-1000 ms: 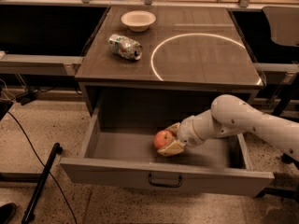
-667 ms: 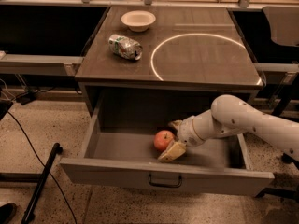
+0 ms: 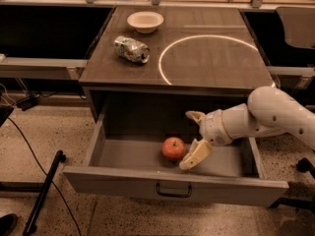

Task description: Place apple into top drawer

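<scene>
The red-orange apple point(image 3: 173, 148) rests on the floor of the open top drawer point(image 3: 123, 154), near its middle. The drawer is pulled out and its front panel shows a small dark handle point(image 3: 173, 190). My gripper point(image 3: 193, 137) is open just right of the apple, raised a little above the drawer floor. One finger point(image 3: 195, 154) points down beside the apple and the other point(image 3: 195, 116) points up toward the back. Neither finger holds the apple. My white arm reaches in from the right.
On the tabletop point(image 3: 211, 68) lie a crushed silver-green can point(image 3: 131, 49) and a white bowl point(image 3: 145, 21), with a white circle marked to the right. A black stand pole point(image 3: 44, 191) leans on the floor at left. A chair point(image 3: 298, 23) stands far right.
The gripper opened and let go of the apple, then pulled back up and to the right. The apple now lies free in the drawer.
</scene>
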`<action>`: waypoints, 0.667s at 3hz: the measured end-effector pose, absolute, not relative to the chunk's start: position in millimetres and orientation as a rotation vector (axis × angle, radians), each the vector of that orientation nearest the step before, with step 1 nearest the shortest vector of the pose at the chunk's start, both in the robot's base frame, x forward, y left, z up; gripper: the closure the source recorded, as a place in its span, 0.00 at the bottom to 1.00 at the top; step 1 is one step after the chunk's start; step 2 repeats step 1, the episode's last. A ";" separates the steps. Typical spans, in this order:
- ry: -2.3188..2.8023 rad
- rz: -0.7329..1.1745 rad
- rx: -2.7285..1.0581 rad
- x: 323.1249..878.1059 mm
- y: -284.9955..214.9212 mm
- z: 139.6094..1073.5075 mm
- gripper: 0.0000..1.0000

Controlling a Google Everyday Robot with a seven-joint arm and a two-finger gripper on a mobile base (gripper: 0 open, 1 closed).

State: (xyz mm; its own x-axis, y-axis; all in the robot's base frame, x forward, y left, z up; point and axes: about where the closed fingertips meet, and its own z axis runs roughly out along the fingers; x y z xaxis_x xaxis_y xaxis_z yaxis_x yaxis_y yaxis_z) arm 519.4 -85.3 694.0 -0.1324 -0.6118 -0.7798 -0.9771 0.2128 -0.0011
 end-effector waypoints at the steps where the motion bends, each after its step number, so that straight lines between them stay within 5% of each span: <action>1: 1.825 0.705 -1.474 517.9 -88.3 695.0 0.00; 2: 1.825 0.705 -1.474 517.9 -88.3 695.0 0.00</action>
